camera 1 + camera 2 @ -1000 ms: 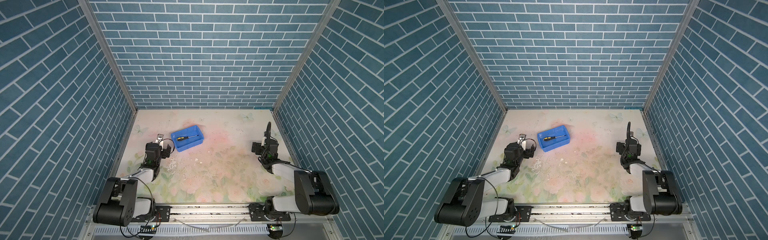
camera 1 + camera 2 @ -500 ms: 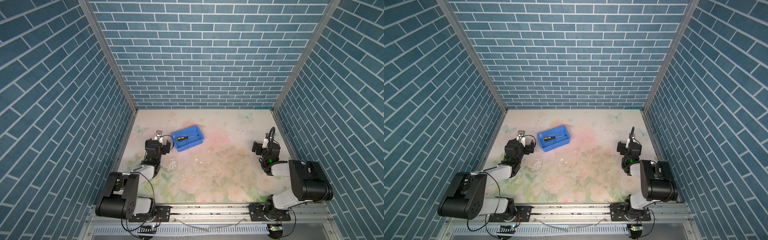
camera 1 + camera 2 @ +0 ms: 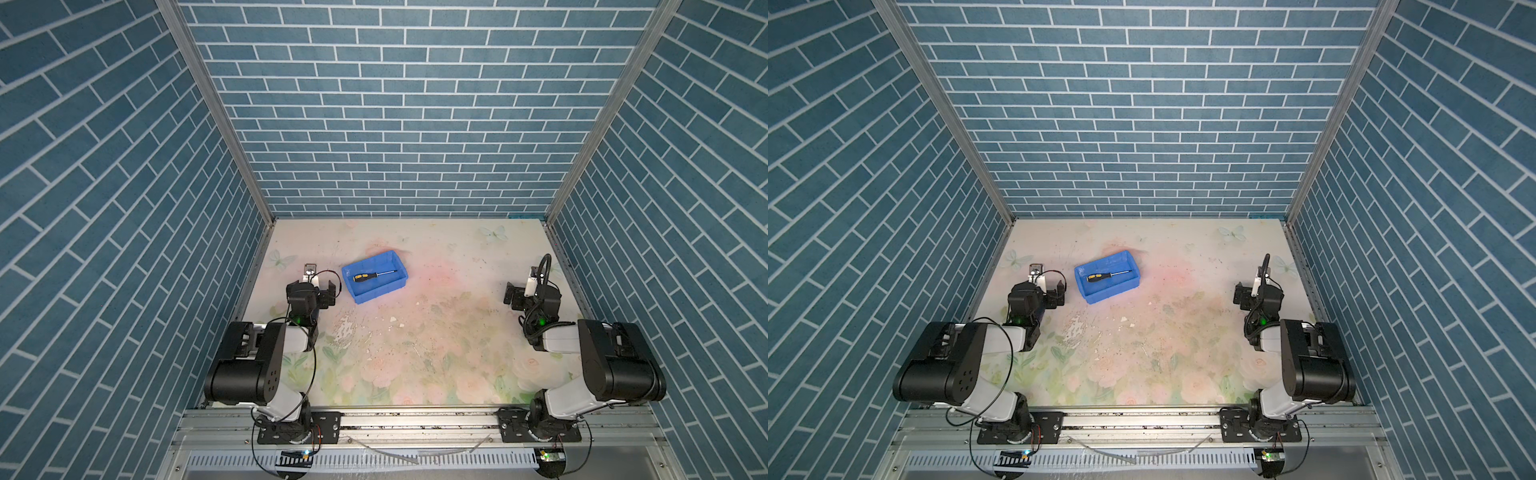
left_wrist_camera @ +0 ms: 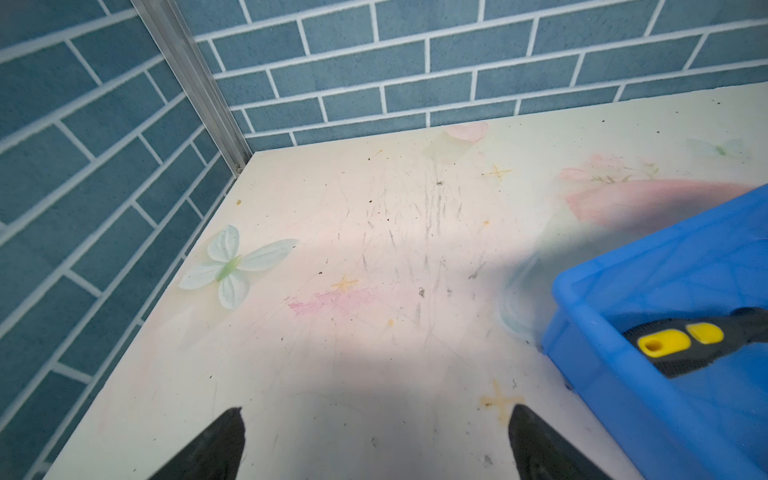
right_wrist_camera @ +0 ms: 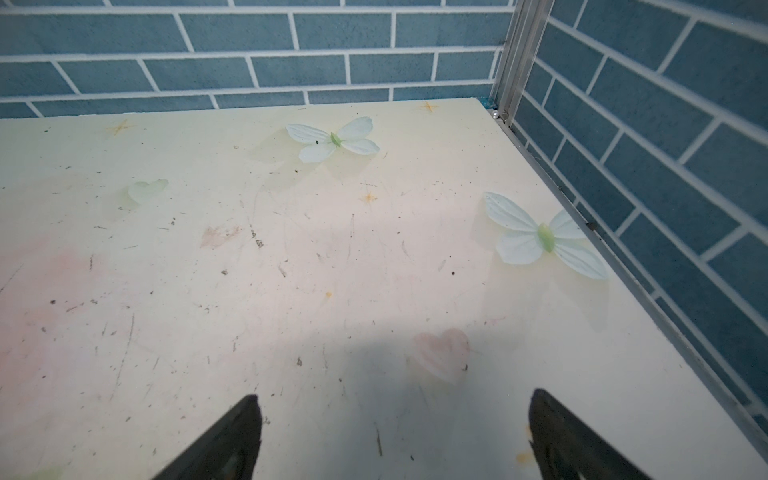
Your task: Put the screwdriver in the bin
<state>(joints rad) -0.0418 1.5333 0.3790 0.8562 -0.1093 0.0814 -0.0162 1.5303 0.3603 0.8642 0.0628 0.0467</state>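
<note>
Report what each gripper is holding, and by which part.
Nothing is held. The left gripper and the right gripper are both open and empty. The screwdriver lies inside the bin, touched by neither.

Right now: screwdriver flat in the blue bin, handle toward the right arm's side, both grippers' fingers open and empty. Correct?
One thing is off: the screwdriver has its handle toward the left arm's side and its shaft toward the right, as both top views show. The rest holds: it lies flat in the bin, and the left gripper and right gripper are open and empty.
</note>
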